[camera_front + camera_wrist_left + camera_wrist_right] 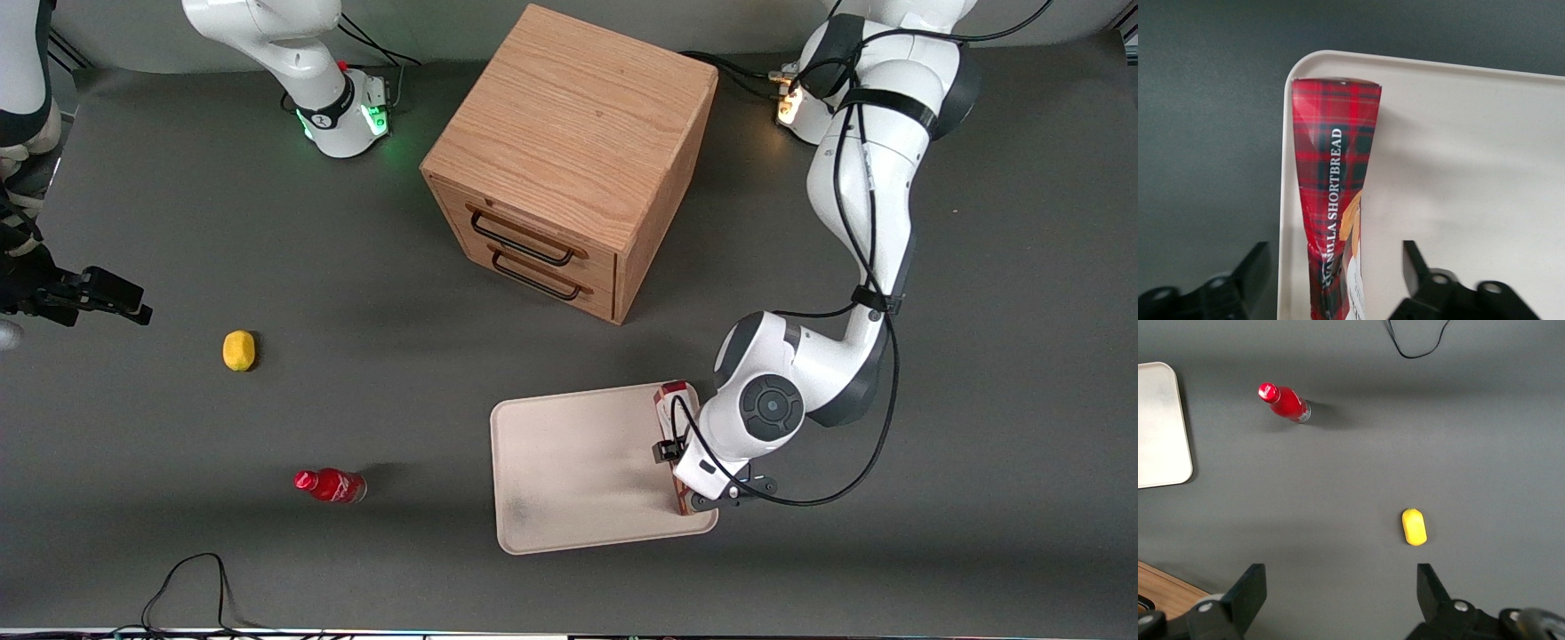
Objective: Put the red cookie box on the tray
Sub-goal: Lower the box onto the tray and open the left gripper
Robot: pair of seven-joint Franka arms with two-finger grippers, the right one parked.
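The red cookie box, tartan-patterned with "SHORTBREAD" lettering, stands on its narrow side on the tray. It lies along the tray edge toward the working arm's end. In the front view the box is mostly covered by the arm's wrist. My gripper hangs over the box and is open. The two black fingers straddle the carton with a gap on each side. The cream tray lies in front of the drawer cabinet, nearer the front camera.
A wooden two-drawer cabinet stands mid-table. A red bottle lies beside the tray toward the parked arm's end, and a yellow lemon sits farther that way. A black cable loops at the table's front edge.
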